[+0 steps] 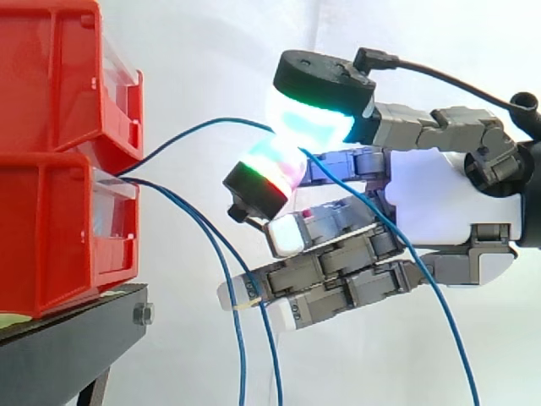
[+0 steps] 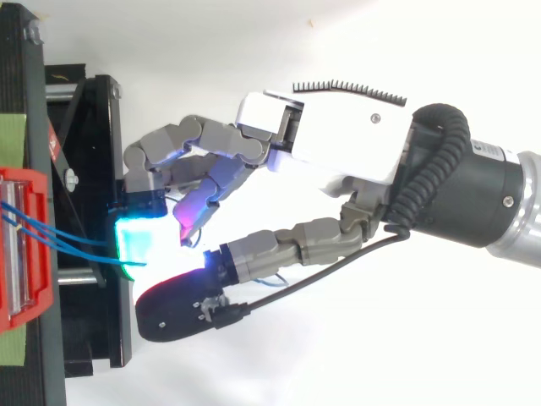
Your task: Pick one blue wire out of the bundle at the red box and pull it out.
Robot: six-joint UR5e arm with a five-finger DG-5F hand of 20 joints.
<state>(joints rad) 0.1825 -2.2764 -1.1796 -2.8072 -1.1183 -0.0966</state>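
Note:
Several thin blue wires come out of the gap between two stacked red boxes (image 1: 59,237) at the left. One blue wire (image 1: 199,127) arcs up and to the right into my hand (image 1: 431,203), where it is pinched between the green-glowing thumb pad (image 1: 308,114) and a red-green glowing finger pad (image 1: 266,173). Past the pinch it runs down to the lower right. My other fingers lie stretched out below. From above, the hand (image 2: 338,139) reaches left toward the red box (image 2: 21,211), with the wires (image 2: 80,248) leading to the glowing pads.
Two more blue wires (image 1: 241,372) hang down from the same gap, across the tips of my lower fingers. The boxes sit on a black stand (image 1: 68,338) whose frame (image 2: 93,127) lies to the left of my fingertips. A white curtain is behind.

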